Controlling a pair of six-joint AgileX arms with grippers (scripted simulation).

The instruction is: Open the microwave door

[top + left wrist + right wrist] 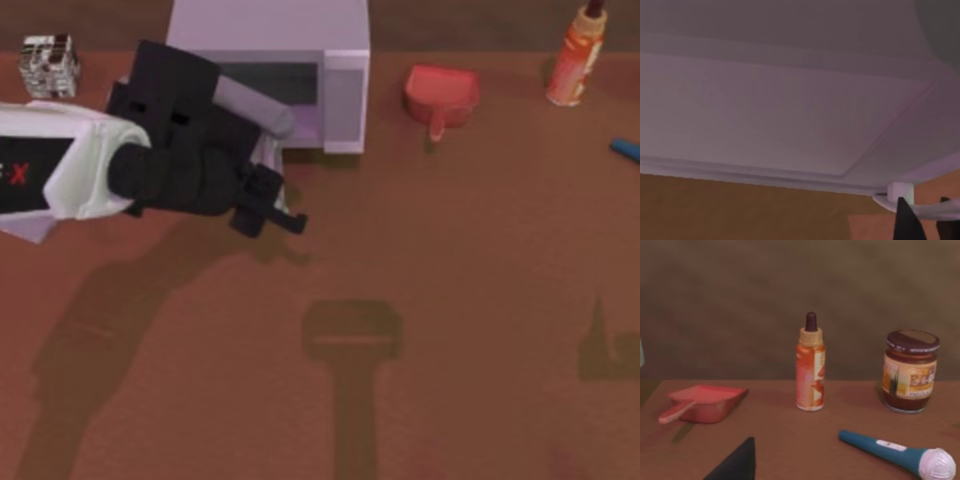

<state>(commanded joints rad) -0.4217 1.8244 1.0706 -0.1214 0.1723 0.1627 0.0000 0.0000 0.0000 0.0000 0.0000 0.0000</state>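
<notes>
The left arm (pixel 130 165) crowds the upper left, blocking the front of the microwave (pixel 270 70). A red container (pixel 441 95), an orange bottle (pixel 577 55) and a blue microphone (pixel 626 151) stand along the upper right. The table (pixel 450 300) lies bare across the lower frame.

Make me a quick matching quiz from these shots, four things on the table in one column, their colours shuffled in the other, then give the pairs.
Things:
1. dustpan
2. microphone
3. dropper bottle
4. microwave

Colours:
A. silver-grey
B. teal with a pale head
C. red
D. orange with a dark cap

Pairs: 1-C, 2-B, 3-D, 4-A
</notes>
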